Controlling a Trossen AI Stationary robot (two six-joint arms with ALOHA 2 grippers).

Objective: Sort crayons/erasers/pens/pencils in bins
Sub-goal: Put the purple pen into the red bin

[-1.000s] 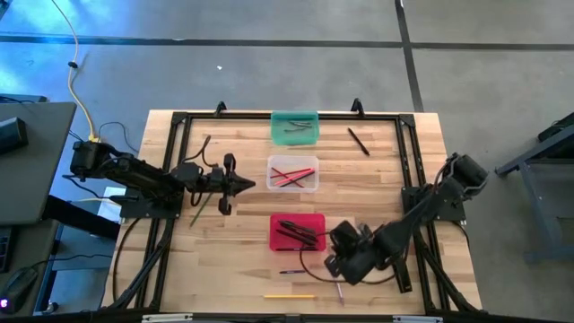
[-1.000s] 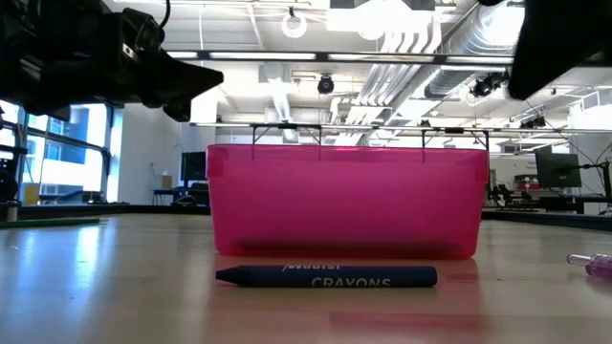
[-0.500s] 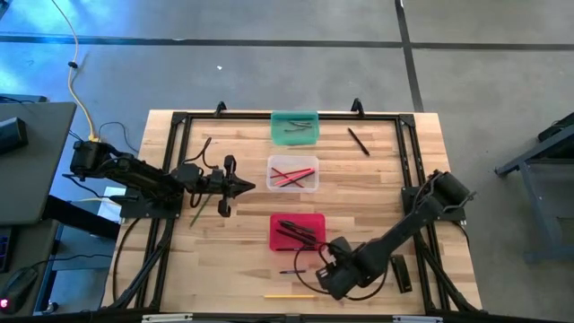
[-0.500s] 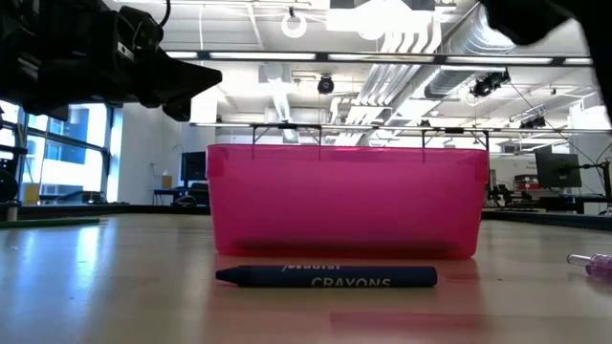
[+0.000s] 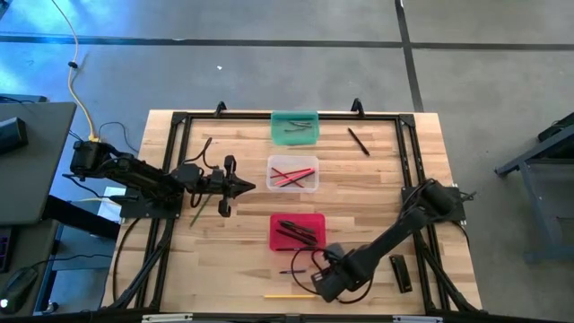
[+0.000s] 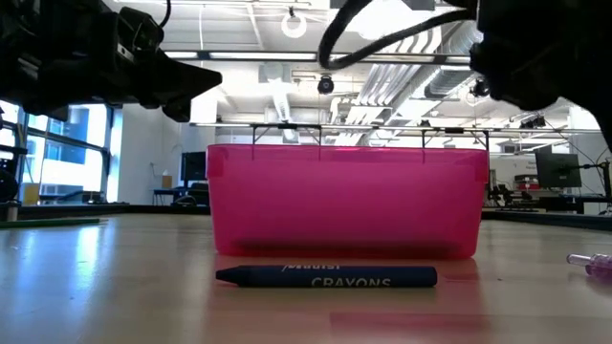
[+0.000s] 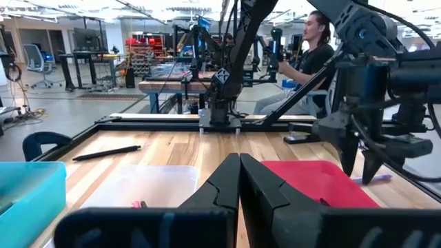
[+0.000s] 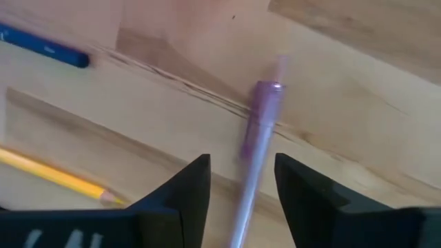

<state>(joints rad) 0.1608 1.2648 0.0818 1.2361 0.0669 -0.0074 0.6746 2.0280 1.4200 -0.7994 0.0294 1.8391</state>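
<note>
The right pincer is hanging open over a slim, translucent purple pen lying flat on the desk at the lower middle of the high view, below the red bin. If the fingers are closing off-centre, the round barrel is likely rolling away. The left pincer is waiting shut at mid-left.

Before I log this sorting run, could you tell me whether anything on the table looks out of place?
Several items still lie loose outside the bins: a blue crayon in front of the red bin, a yellow pencil near the front edge, a purple pen below the open right gripper, and a dark pen near the teal bin.
</note>
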